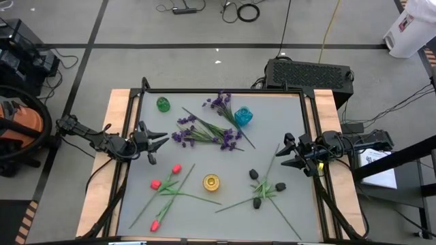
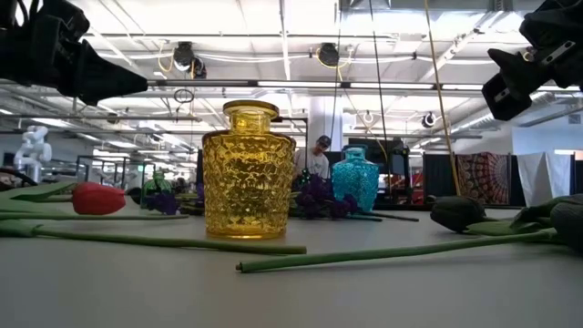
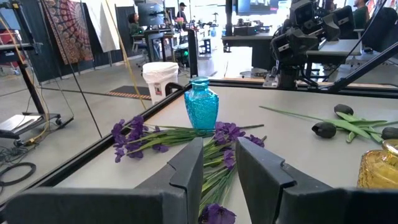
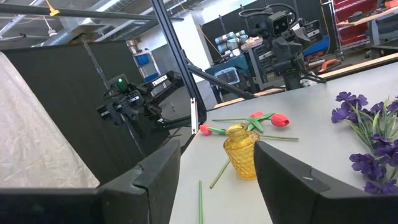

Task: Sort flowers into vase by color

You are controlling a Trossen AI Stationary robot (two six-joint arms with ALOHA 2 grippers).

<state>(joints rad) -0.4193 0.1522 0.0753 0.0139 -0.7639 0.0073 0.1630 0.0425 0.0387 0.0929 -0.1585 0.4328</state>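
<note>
High view: all the flowers lie flat on the grey table (image 1: pixel 136 204), none in a vase yet.
Purple flowers (image 1: pixel 208 129): a bushy bunch in the middle, near the far edge, between the green vase (image 1: pixel 163 104) and the blue vase (image 1: pixel 243 116). Their long stems run mostly side to side, with heads at both ends.
Red tulips (image 1: pixel 165 184): three, near the front on the left. Stems slant and cross each other, heads mostly toward the left.
Black flowers (image 1: pixel 262 187): near the front on the right. Stems fan out and cross.
Yellow vase (image 1: pixel 211 182): stands between the red and black ones.
How they handle: I think they are light, with thin, bendy stems. The heads look soft and easy to squash, so pinch the stem about halfway along.
Left claw (image 1: pixel 158 141): open, holding nothing, just beside the purple bunch.
Right claw (image 1: pixel 285 154): open, holding nothing, above the black flowers' side.
</note>
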